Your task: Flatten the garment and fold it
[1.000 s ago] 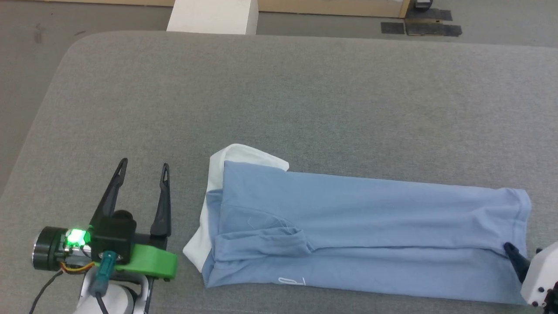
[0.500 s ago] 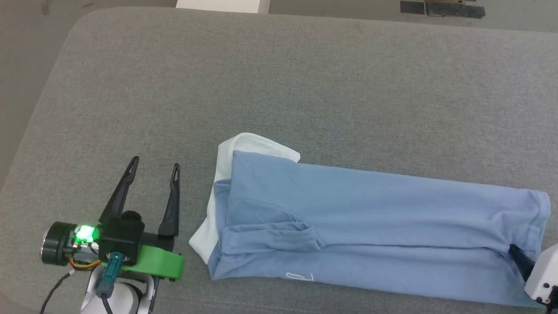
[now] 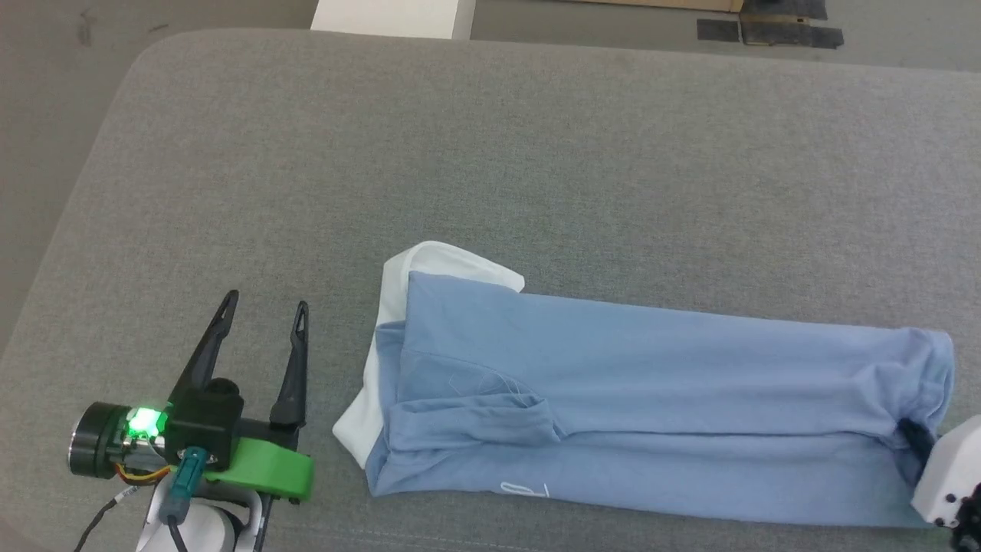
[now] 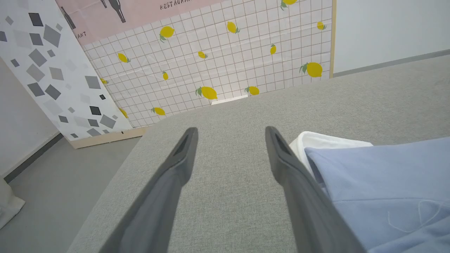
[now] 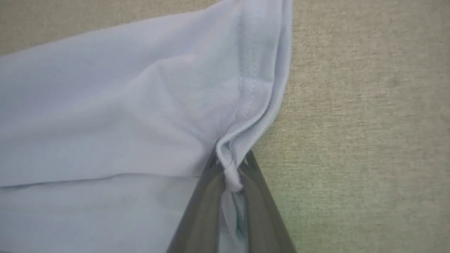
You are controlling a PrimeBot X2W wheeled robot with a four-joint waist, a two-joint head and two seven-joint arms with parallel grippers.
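Observation:
The garment (image 3: 651,399), a light blue polo shirt with a white collar, lies folded into a long strip across the grey table, collar to the left and hem to the right. My right gripper (image 3: 912,435) at the lower right is shut on the garment's hem. In the right wrist view the right gripper (image 5: 230,165) pinches a bunched fold of the blue fabric (image 5: 140,105) between its two fingers. My left gripper (image 3: 264,310) hangs open above the table left of the collar, touching nothing. The left wrist view has the left gripper (image 4: 230,135) spread, with the collar (image 4: 327,140) just to its right.
The grey padded table (image 3: 490,169) spreads wide beyond the shirt, its rounded corner at the far left. A white box (image 3: 391,17) stands on the floor past the far edge. Patterned panels (image 4: 211,52) lean against the wall behind the table.
My right gripper has shut on the hem, which now bunches at its fingers. The head camera shifted a little. The left gripper stays open in the same place.

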